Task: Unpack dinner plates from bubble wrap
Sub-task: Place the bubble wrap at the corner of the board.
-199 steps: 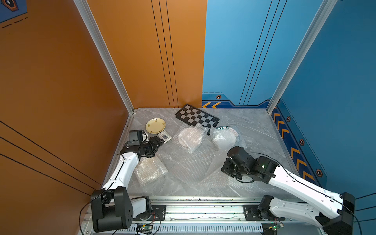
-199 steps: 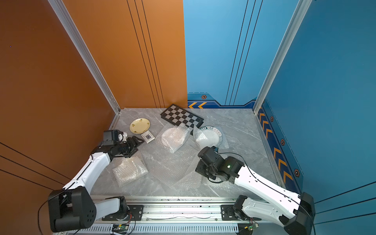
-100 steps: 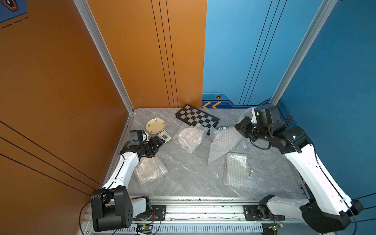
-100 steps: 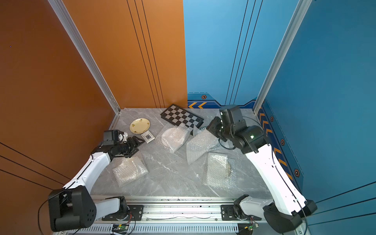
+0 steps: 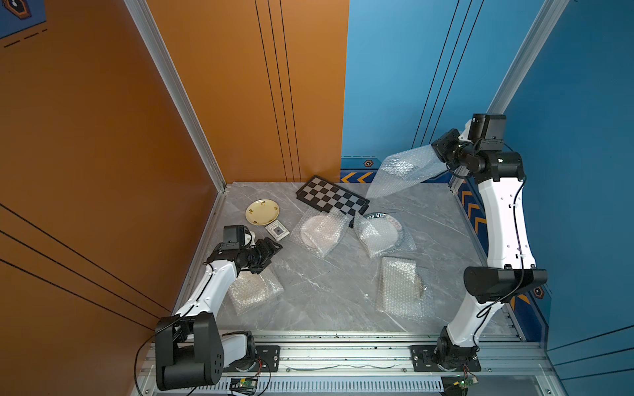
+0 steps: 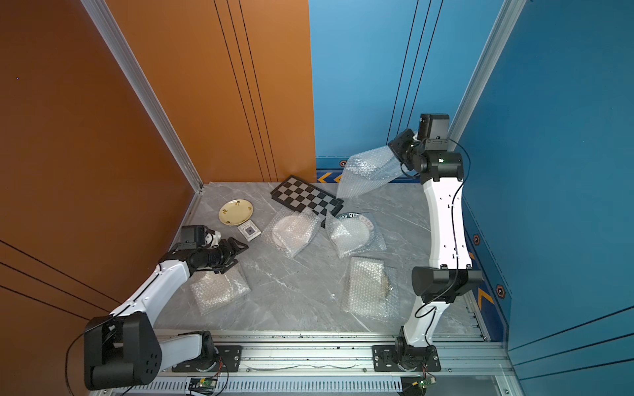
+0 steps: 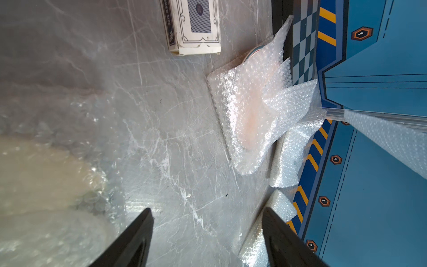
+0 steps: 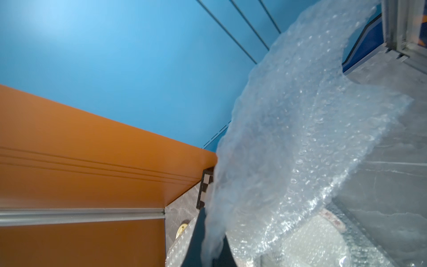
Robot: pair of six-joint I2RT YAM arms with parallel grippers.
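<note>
Your right pincer (image 5: 436, 153) is clamped on a corner of a bubble wrap sheet (image 5: 399, 173), high by the back wall. The sheet looks clear of the desk (image 5: 329, 281). A second ago the pincer was low at the front, with that sheet spread flat mid-desk. So the loose sheet is off, and a front bundle (image 5: 401, 288) shows. Your left pincer (image 5: 271, 244) has barely moved: open, empty. The yellow plate (image 5: 262, 212) lies bare, the lettered plate (image 5: 380, 228) half covered. That bundle and three more still need unwrapping.
</note>
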